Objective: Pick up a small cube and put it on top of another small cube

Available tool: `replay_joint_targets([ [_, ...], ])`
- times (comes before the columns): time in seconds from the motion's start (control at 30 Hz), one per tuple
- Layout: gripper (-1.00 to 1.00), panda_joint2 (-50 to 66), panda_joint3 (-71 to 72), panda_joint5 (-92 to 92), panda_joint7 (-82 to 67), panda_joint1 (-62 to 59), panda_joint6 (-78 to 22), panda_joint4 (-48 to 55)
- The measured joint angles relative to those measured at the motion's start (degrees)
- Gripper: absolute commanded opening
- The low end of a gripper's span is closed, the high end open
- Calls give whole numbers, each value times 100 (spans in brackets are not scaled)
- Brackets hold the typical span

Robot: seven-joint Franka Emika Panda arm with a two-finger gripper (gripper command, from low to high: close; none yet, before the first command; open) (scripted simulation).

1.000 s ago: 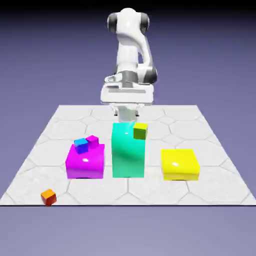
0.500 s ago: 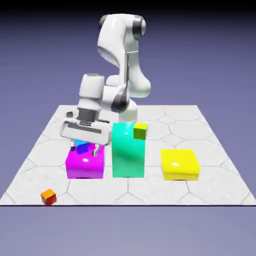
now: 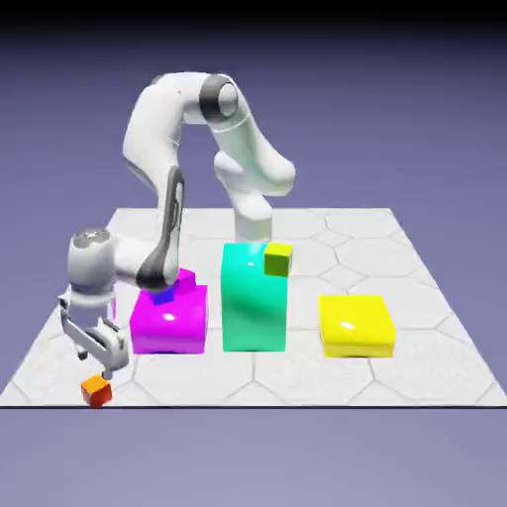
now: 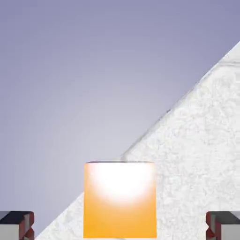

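The arm [image 3: 149,149] arches over to the exterior view's left, elbow high, forearm dropping to the hand, which points down just above the orange cube [image 3: 96,391] at the table's [image 3: 416,376] near edge! Fingers [image 4: 18,225] spread wide, one either side in the hand view, neither touching the cube. It's lined up square between the fingertips, top face gleaming, the table edge running diagonally behind.

The orange cube [image 4: 120,206] sits low near the middle of the hand view, a white glare over its upper part. The end effector [image 4: 120,226] stands open, a fingertip at each lower corner, both apart from the cube. The pale desk [image 4: 201,154] fills the right side, its edge slanting; a faint line near the upper right may be a seam.
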Motion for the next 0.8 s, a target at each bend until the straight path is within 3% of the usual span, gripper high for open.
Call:
replay_joint_targets([
  [0.07,0,415,-93,-64,52,70,240,178],
  [0.1,-100,570,-128,-88,71,97,330,244],
  [0.33,-100,-467,112,83,-1,-59,-273,-198],
  [0.8,-100,-3374,1147,1079,2917,657,-2197,-1332],
])
